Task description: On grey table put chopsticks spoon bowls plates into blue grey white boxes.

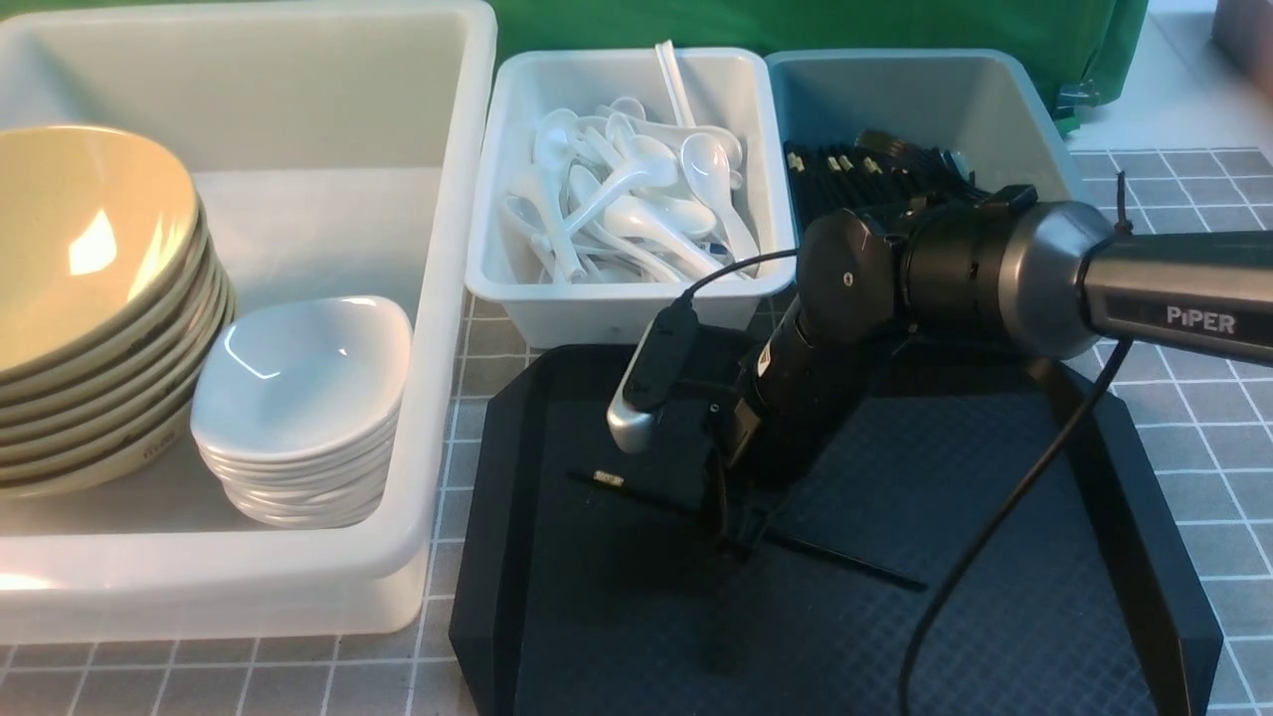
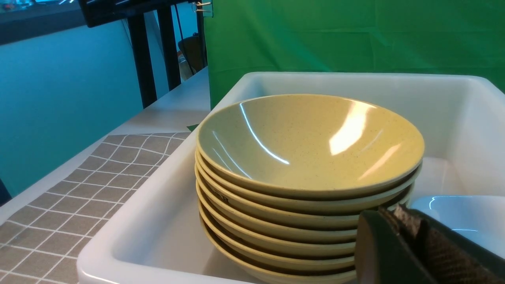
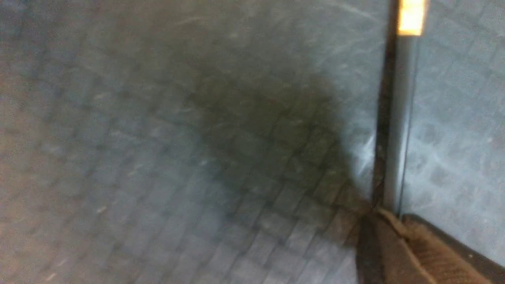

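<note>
Black plastic is filling the near middle of the table (image 1: 1193,438): your right arm is reaching in from the right over a dark tray (image 1: 995,617), and its gripper (image 1: 736,527) is pressing down at a single black chopstick (image 1: 845,562) lying across the tray floor. In the right wrist view you are seeing the gripper's pads (image 3: 418,248) closed together around that chopstick (image 3: 396,118), with its pale tip pointing away from the gripper.

Behind the tray, the small white box (image 1: 527,298) is holding a heap of white spoons (image 1: 636,199), and just to its right the blue-grey box (image 1: 1034,109) is holding more black chopsticks (image 1: 845,169).

On the left, the big white box (image 1: 438,298) is carrying a stack of yellow bowls (image 1: 90,298) with a stack of small white dishes (image 1: 298,438) just beside it, to its right.

Your left gripper (image 2: 414,244) is showing only as dark closed pads at the edge of its wrist view, holding nothing, hanging just near the yellow bowls (image 2: 307,157).
</note>
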